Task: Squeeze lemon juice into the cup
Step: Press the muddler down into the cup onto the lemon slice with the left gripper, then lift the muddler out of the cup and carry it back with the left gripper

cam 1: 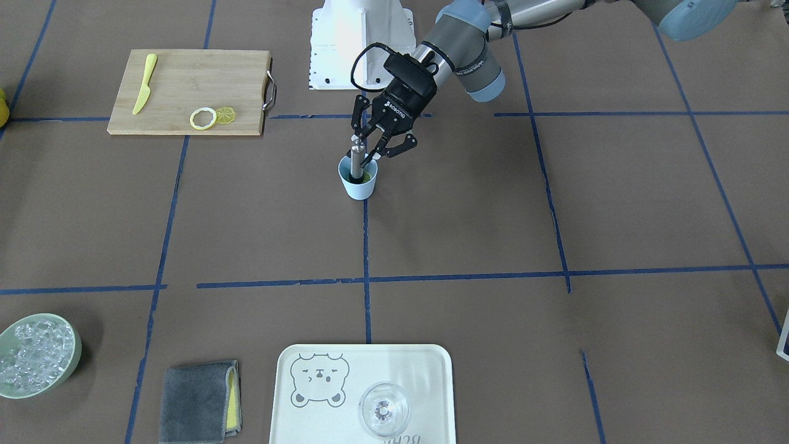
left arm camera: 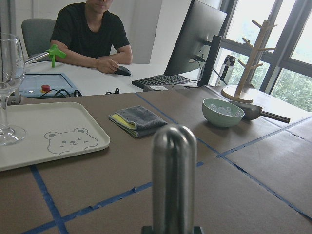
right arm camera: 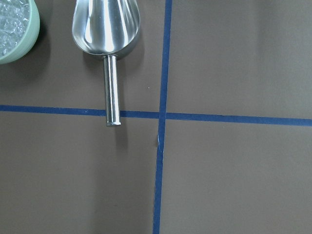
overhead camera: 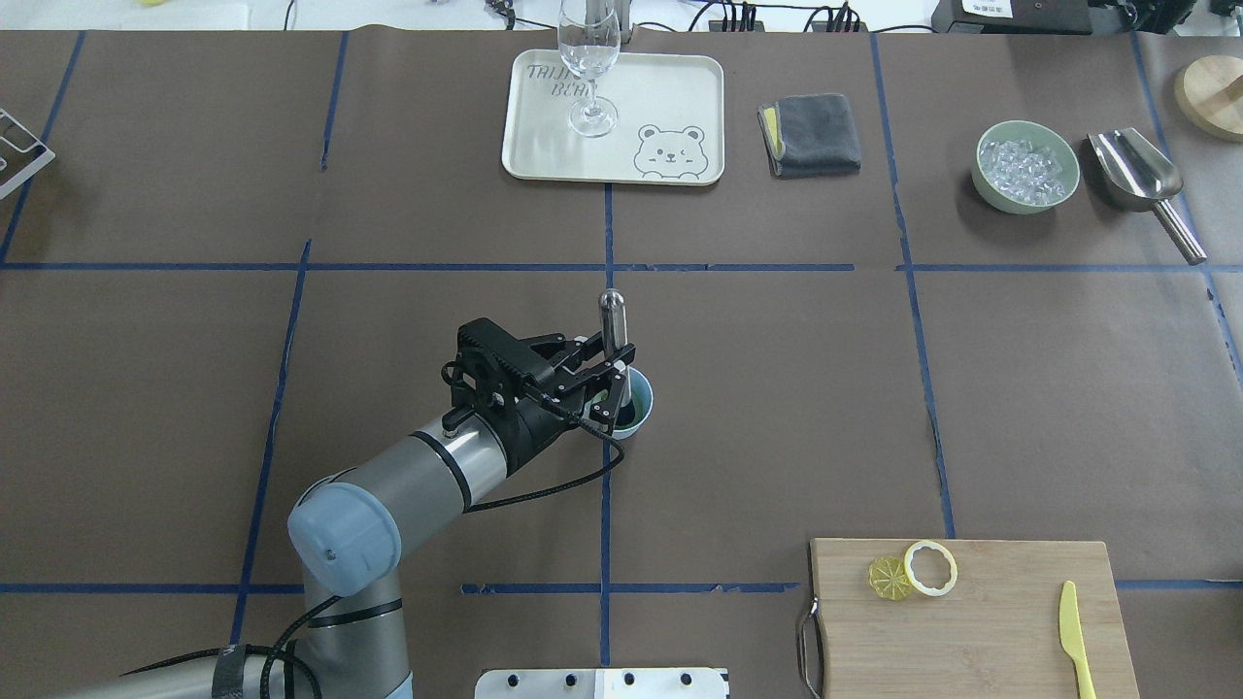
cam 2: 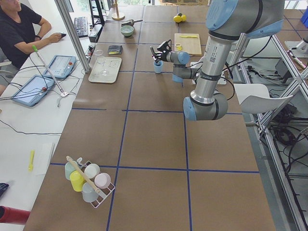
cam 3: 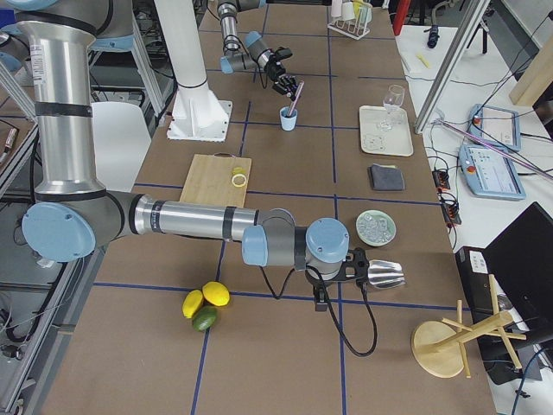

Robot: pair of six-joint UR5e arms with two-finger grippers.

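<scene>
The light-blue cup (cam 1: pixel 358 184) stands near the table's middle; it also shows in the overhead view (overhead camera: pixel 641 400). A yellow-green bit shows inside it. My left gripper (cam 1: pixel 370 150) is shut on a steel muddler (cam 1: pixel 356 161) that stands tilted in the cup, its rounded top filling the left wrist view (left arm camera: pixel 174 175). A lemon slice (cam 1: pixel 225 115) lies on the cutting board (cam 1: pixel 185 80), touching a hollow pale-yellow ring (cam 1: pixel 203 118). My right gripper (cam 3: pixel 318 299) hovers by a steel scoop (right arm camera: pixel 106 24); it is open.
A yellow knife (cam 1: pixel 145 83) lies on the board. A white tray (cam 1: pixel 308 419) holds a clear glass (cam 1: pixel 384 409). A grey cloth (cam 1: pixel 197 401) and a green bowl of ice (cam 1: pixel 73 364) sit along the operators' edge. Whole lemons (cam 3: pixel 207 303) lie at the right end.
</scene>
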